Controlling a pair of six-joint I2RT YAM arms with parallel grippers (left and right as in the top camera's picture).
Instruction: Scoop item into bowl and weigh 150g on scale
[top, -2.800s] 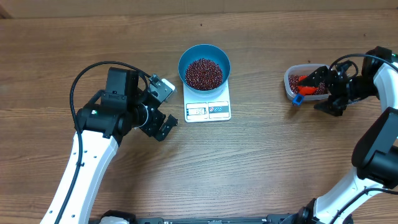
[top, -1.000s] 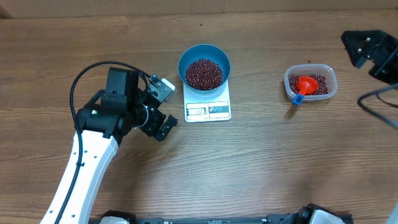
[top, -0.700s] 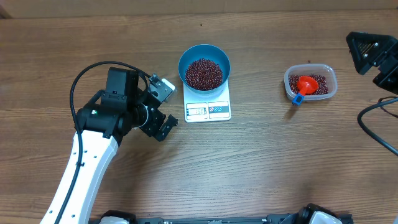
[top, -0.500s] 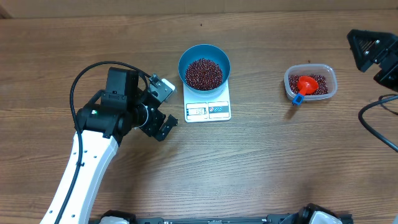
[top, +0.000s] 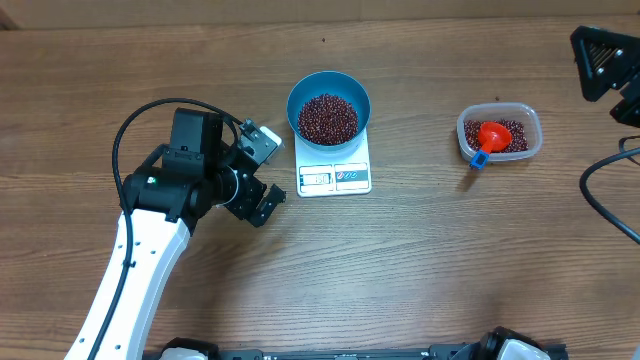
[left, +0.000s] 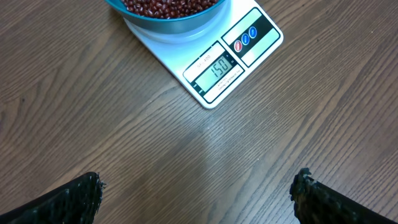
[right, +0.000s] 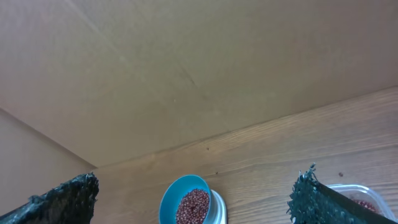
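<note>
A bright blue bowl (top: 294, 100) holds maroon beans (top: 328, 118) on a white scale (top: 353, 160), whose buttons (left: 245, 37) are marked red and blue and whose display (left: 217, 67) shows dark digits on pale grey. The tabletop (top: 450, 250) is brown with streaky wood grain. In the clear tub (top: 536, 124) lies a red-orange scoop (top: 491, 134) with a blue handle tip, and the left arm (top: 140, 250) is white with black joints.

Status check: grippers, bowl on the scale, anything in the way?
Left gripper, right gripper: jaws open, empty. Blue bowl of beans on scale, display reads 150. Red scoop lies in clear tub; nothing in the way.
</note>
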